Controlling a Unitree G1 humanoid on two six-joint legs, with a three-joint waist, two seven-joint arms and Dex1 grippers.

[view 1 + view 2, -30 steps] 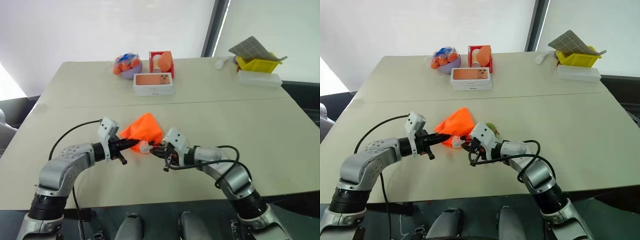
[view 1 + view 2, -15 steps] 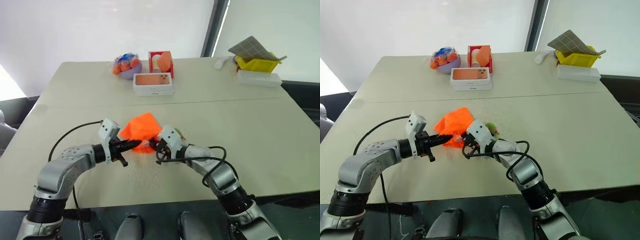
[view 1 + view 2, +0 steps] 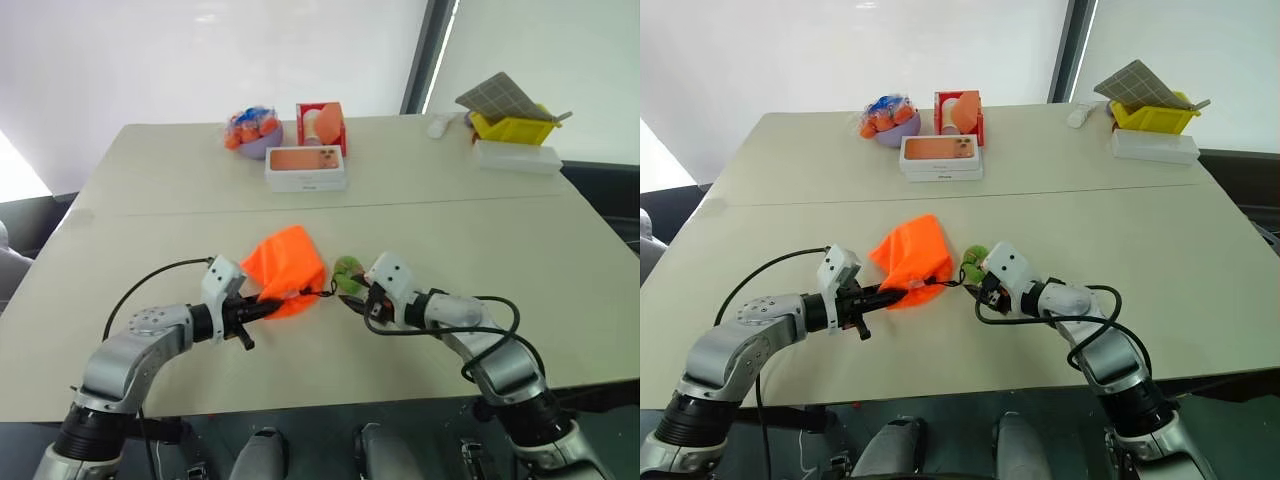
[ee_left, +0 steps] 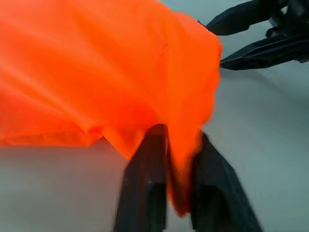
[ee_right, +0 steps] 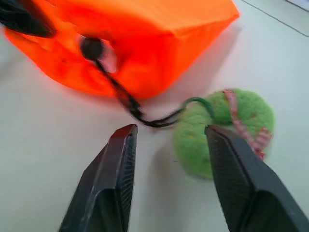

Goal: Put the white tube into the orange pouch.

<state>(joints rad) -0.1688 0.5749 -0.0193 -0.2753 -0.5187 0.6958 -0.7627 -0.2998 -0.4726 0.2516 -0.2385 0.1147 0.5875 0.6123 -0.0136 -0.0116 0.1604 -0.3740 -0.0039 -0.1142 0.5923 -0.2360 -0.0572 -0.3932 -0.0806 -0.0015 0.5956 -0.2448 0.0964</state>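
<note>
While left pincer [image 4: 176, 186] pinches orange pouch [image 3: 283, 260] hem w/ narrow gap, prob. to steady its mouth, right pincer [image 5: 166, 145] gapes empty nr cord [image 5: 126, 99] & green ball [image 5: 227, 128]. White tube likely inside; can't see it.

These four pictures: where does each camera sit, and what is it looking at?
Left and right eye views: head cameras, looking down over both arms at the table and orange pouch.
Left wrist view: along the left end effector, whose fingers pinch the pouch's fabric.
Right wrist view: along the open right end effector, facing the green ball and black cord.
Shared: every view shows the pouch; the left wrist view also catches the right end effector.
</note>
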